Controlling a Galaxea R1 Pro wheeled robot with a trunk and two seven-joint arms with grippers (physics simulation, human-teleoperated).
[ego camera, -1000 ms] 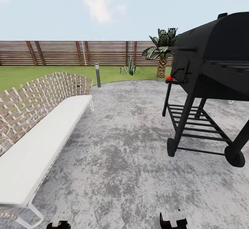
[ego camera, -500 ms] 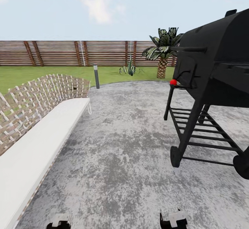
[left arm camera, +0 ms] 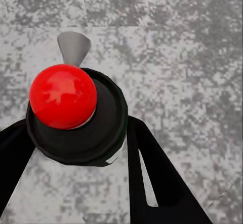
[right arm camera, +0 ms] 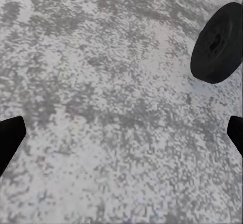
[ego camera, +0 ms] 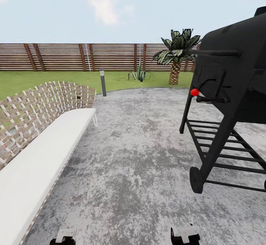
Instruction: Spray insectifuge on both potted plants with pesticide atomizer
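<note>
Meanwhile I roll forward across the patio (ego camera: 140, 163), grill (ego camera: 232, 71) sliding rightward, atomizer between the left gripper's fingers; right gripper (right arm camera: 121, 133) spread, left gripper's (ego camera: 62, 237) state unclear.

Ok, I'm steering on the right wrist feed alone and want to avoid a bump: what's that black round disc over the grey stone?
Observer: It looks like a wheel of the black barrel grill, which stands to the robot's right.
Operator: And on the other side?
Observer: A long wicker bench with a white cushion runs along the left.
Operator: What's straight ahead?
Observer: Open mottled grey stone patio, then green lawn with a grey bollard light before a slatted brown fence.
</note>
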